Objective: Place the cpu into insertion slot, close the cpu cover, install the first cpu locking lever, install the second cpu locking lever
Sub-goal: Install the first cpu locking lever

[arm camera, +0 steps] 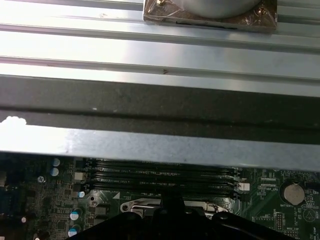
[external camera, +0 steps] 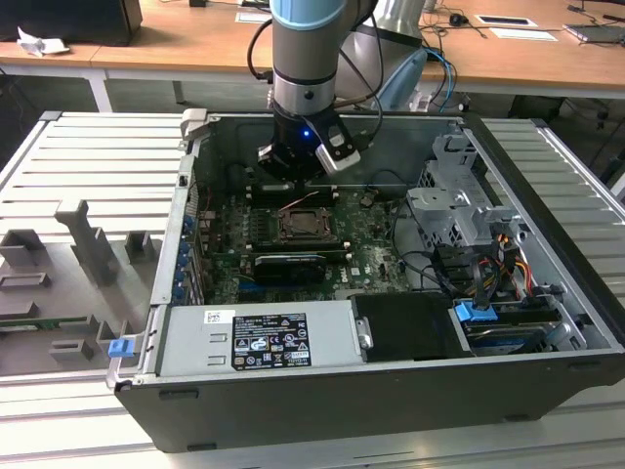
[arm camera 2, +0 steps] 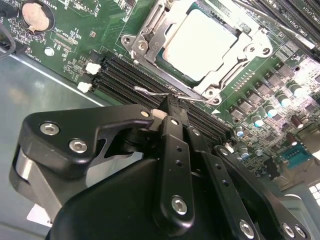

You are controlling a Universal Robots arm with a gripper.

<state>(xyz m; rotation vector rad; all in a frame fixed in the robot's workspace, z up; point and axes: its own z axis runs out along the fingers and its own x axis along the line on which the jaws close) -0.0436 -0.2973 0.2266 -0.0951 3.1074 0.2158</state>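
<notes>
In the exterior view, we are seeing the tool [external camera: 299, 174] hanging upper centre inside the open computer case [external camera: 547, 283], just above the insertion slot [external camera: 305, 226]. In the second wrist view, we are seeing the cpu [arm camera 2: 200, 42] sitting upper centre under the closed cpu cover [arm camera 2: 235, 62], while the tool's fingers [arm camera 2: 172, 117] are pinching narrowly together by a thin wire lever [arm camera 2: 160, 92].
</notes>
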